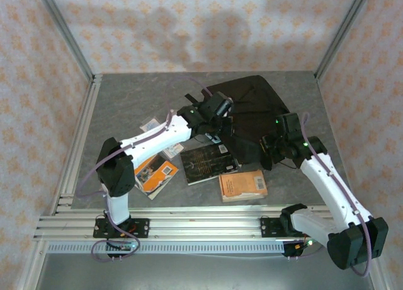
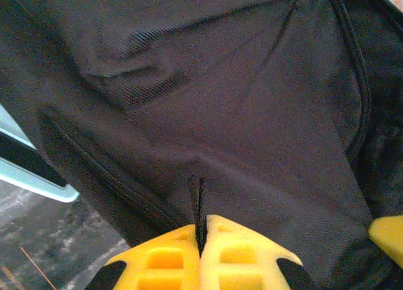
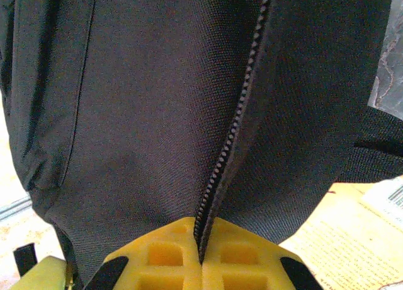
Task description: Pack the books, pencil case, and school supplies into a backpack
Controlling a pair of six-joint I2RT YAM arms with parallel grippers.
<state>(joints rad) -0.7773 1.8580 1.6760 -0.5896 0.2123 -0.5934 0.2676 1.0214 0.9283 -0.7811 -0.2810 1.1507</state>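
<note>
Top view, backpack: I see the black backpack (image 1: pixel 255 107) lying on the far right part of the grey table (image 1: pixel 126 101). From up here I cannot tell what is inside it.
Top view, left gripper: the left gripper (image 1: pixel 227 115) sits on the backpack's near left edge.
Top view, right gripper: the right gripper (image 1: pixel 269 150) is at the backpack's near right edge.
Top view, books: three lie out on the table. The black-cover book (image 1: pixel 208 162) is just in front of the backpack. The plain orange book (image 1: pixel 243 185) is right beside it, nearer the arm bases. The orange-and-white picture book (image 1: pixel 155 174) lies further left, partly under the left arm.
Top view, supplies: a small printed packet (image 1: pixel 150 123) lies on the table, partly under the left arm.
Left wrist, pincer: my yellow fingers (image 2: pixel 170 258) are pressed together, pinching a fold of backpack fabric (image 2: pixel 220 113), with a short dark zip edge running up between them.
Left wrist, side item: a pale teal flat item (image 2: pixel 31 175) with a dark strip shows at the left, beside the bag.
Right wrist, pincer: the yellow fingers (image 3: pixel 239 258) are clamped on the zip line (image 3: pixel 234 135) of the backpack, whose teeth run up from between them.
Right wrist, book: an orange printed cover shows at lower right, below the fabric.
</note>
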